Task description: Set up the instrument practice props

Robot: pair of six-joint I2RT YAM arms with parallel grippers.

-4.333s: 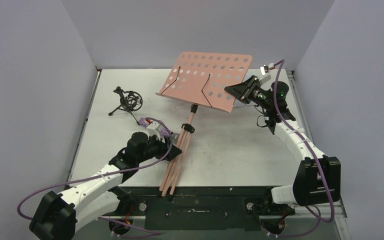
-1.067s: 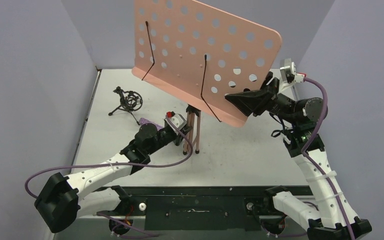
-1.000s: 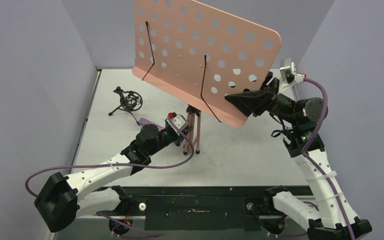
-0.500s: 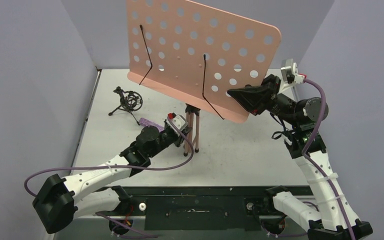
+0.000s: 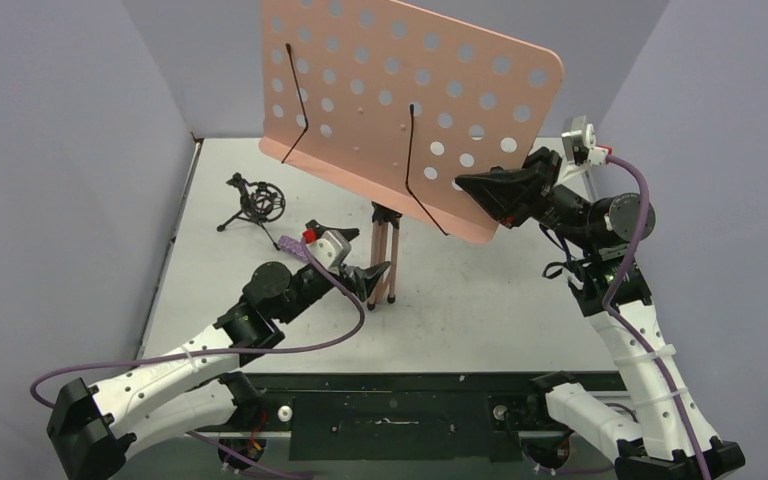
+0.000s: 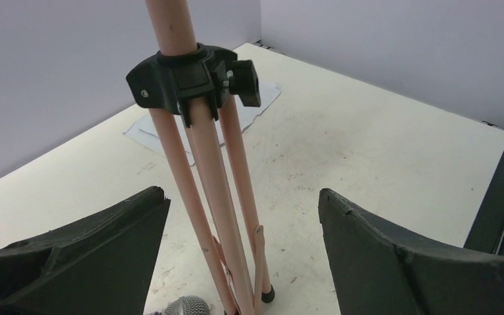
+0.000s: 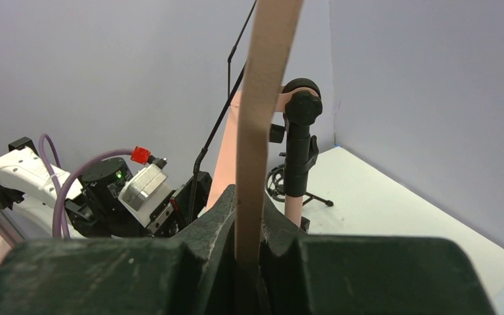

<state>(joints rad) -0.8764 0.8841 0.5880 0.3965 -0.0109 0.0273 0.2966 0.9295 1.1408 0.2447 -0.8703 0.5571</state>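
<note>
Pink music stand [image 5: 375, 118] upright near the middle of the table [image 5: 480, 300], its perforated desk high up and tilted, with two thin black wires across the side seen from above. Three pink legs [image 6: 203, 197] not spread, close together under a black collar [image 6: 184, 79] with a small knob, black feet down at the table surface. Right gripper [image 5: 468, 185] clenched on the lower right edge of the desk; from the right wrist, desk edge [image 7: 262, 98] pinched tight between the two black fingers and rising straight up out of the grip. Left gripper [image 5: 378, 272] released, low at the legs, jaws spread wide with one finger on each side of the leg bundle, no contact to be seen. Purple glitter microphone [image 5: 295, 247] lying on the table, partly hidden by the left wrist, its grey head [image 6: 184, 306] very near the feet of the stand at the bottom of the left wrist view. Small black mic holder [image 5: 255, 203] standing on its own tripod at the rear left of the table, well apart from the stand. White sheet-music pages [image 6: 262, 98] flat on the table behind the legs, toward the back wall, visible from both wrists and hidden by the desk from above. Not possible to tell how many pages.
</note>
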